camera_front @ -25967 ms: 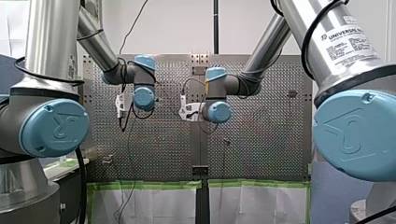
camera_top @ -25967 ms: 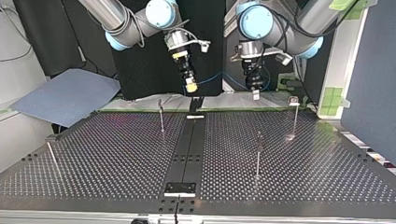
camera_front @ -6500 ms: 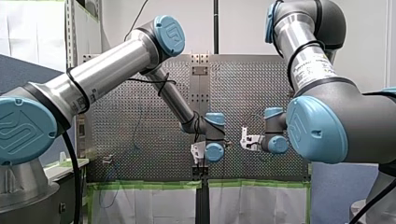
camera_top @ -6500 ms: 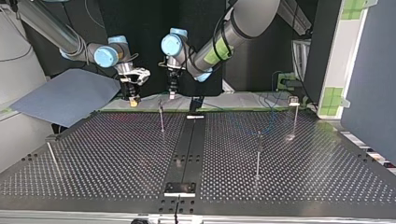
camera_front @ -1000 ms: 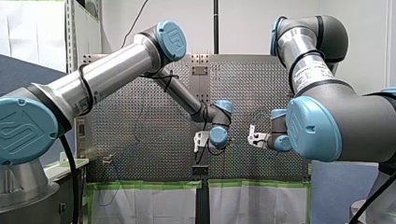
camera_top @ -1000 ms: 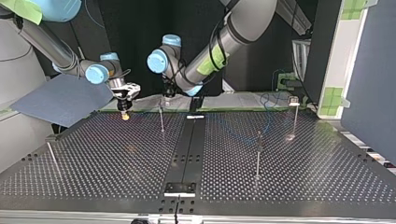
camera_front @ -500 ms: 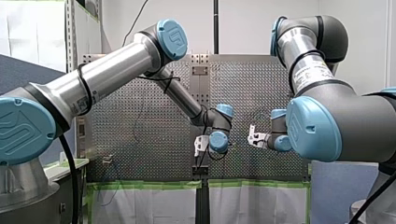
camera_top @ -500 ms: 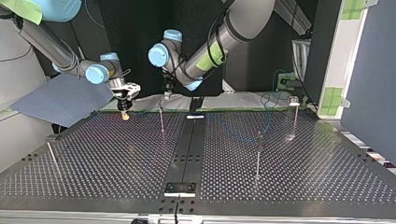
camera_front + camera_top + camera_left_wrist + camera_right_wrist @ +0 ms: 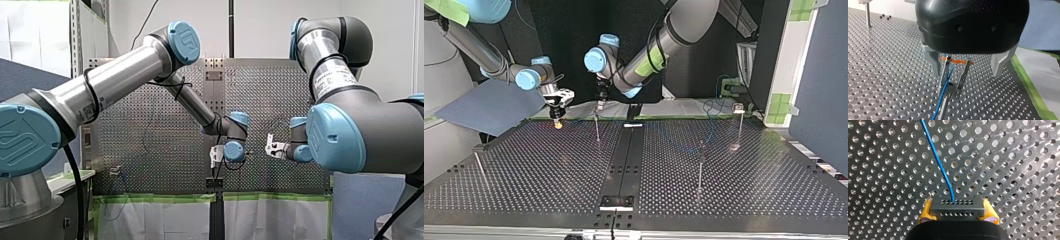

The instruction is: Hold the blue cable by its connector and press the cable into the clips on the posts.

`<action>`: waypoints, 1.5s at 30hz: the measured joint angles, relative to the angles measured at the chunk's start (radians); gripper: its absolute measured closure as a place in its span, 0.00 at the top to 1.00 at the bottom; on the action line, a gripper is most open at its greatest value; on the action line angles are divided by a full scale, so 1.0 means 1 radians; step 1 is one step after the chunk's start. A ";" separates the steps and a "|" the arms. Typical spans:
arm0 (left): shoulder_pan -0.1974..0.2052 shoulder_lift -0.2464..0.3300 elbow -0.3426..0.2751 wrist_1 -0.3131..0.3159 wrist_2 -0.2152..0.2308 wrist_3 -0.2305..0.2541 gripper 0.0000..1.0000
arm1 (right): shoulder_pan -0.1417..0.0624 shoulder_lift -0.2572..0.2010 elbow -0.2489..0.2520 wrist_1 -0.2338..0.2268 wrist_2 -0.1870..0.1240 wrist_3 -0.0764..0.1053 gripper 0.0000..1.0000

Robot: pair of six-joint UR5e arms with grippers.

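Note:
In the right wrist view my right gripper (image 9: 958,217) is shut, its yellow pads (image 9: 926,211) clamped on the black connector (image 9: 957,206) just above the perforated table. The blue cable (image 9: 936,160) leads away from the connector across the plate. My left gripper (image 9: 965,73) is open, its pale fingers (image 9: 933,62) spread wide on either side of a post's metal clip (image 9: 955,75) with an orange band. The blue cable (image 9: 944,92) passes through that clip. In the top view my left gripper (image 9: 599,103) hangs over the post (image 9: 597,127), and my right gripper (image 9: 557,121) is low beside it.
Further thin posts stand at the top view's middle right (image 9: 700,165), far right (image 9: 739,125) and near left (image 9: 478,167). A black strip (image 9: 626,160) divides the perforated table. A blue-grey sheet (image 9: 494,102) lies off the table's far left corner.
My left arm's wrist has shifted slightly above the post over the last second. My right gripper has stayed where it was, still holding the connector.

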 joint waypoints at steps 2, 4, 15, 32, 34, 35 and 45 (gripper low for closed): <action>0.000 0.000 0.000 0.000 0.000 -0.001 1.00 | 0.000 0.000 0.000 0.000 0.000 0.000 0.00; 0.001 0.000 0.000 -0.001 -0.001 -0.002 1.00 | 0.000 0.000 0.000 0.001 0.000 0.000 0.00; 0.000 0.000 0.000 -0.003 -0.006 -0.012 1.00 | 0.000 0.000 0.000 0.000 0.000 0.002 0.00; -0.021 0.012 -0.007 -0.014 -0.060 -0.004 1.00 | 0.000 0.000 0.000 0.001 -0.004 0.002 0.00; -0.027 0.022 -0.018 -0.005 -0.055 -0.001 1.00 | 0.000 0.000 0.000 0.001 -0.004 0.001 0.00; -0.029 0.029 -0.024 0.001 -0.050 0.000 1.00 | 0.000 0.000 0.000 0.001 -0.004 0.001 0.00; -0.044 0.116 -0.111 0.087 -0.056 0.003 1.00 | 0.000 0.000 0.000 0.001 -0.004 0.003 0.00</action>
